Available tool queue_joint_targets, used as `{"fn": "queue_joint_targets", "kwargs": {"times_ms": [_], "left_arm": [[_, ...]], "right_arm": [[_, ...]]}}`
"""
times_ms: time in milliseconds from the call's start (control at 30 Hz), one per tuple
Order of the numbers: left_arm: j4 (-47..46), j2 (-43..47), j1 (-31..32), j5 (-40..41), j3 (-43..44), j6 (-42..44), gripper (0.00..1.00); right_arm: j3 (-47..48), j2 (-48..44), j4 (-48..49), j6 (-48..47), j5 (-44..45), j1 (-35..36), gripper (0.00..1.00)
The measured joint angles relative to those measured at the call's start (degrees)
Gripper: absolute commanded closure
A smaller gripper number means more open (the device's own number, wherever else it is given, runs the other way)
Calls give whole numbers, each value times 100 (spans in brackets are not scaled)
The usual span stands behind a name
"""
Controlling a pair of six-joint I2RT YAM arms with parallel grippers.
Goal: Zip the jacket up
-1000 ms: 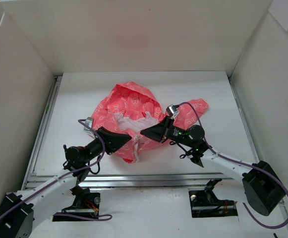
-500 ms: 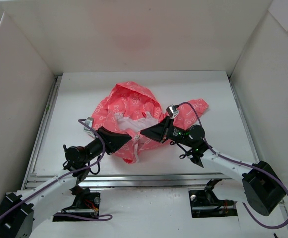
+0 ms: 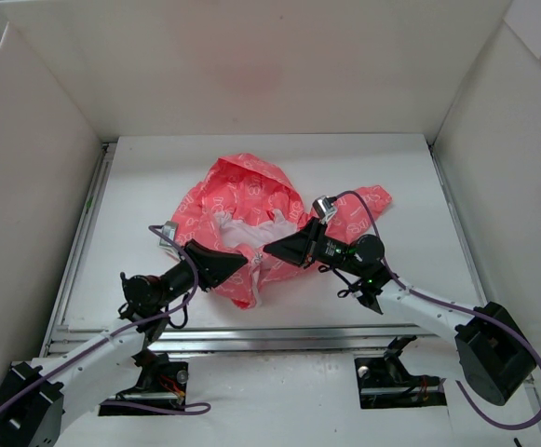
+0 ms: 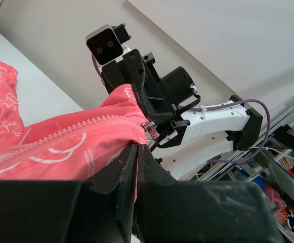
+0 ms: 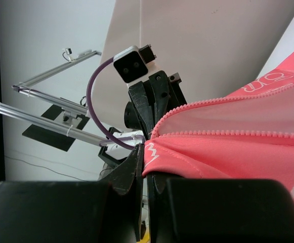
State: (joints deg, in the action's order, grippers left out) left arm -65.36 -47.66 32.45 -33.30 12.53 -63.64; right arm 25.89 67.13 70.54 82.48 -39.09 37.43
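Note:
The coral-pink jacket (image 3: 250, 197) with white print lies crumpled mid-table, its white lining (image 3: 244, 228) showing. My left gripper (image 3: 248, 264) is shut on the jacket's near front edge; in the left wrist view the fabric (image 4: 60, 147) is pinched between its jaws (image 4: 136, 148), just below the zipper teeth (image 4: 81, 128). A small metal slider (image 4: 151, 130) shows at the teeth's end. My right gripper (image 3: 268, 250) faces it, shut on the other front edge (image 5: 222, 149) at its fingertips (image 5: 145, 151). The two grippers nearly meet tip to tip.
White walls (image 3: 251, 65) enclose the table (image 3: 400, 186) on three sides. A metal rail (image 3: 270, 328) runs along the near edge. Purple cables (image 3: 363, 209) loop off both arms. One sleeve (image 3: 368, 200) spreads to the right.
My left gripper has stayed still, keeping its pinch of fabric. The right gripper has held still.

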Motion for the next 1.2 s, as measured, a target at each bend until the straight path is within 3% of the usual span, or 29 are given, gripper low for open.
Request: {"fn": "queue_joint_targets", "kwargs": {"times_ms": [1200], "left_arm": [[85,103,0,-37,-2,17,100]], "right_arm": [[101,0,-2,-481,9,92,100]]}}
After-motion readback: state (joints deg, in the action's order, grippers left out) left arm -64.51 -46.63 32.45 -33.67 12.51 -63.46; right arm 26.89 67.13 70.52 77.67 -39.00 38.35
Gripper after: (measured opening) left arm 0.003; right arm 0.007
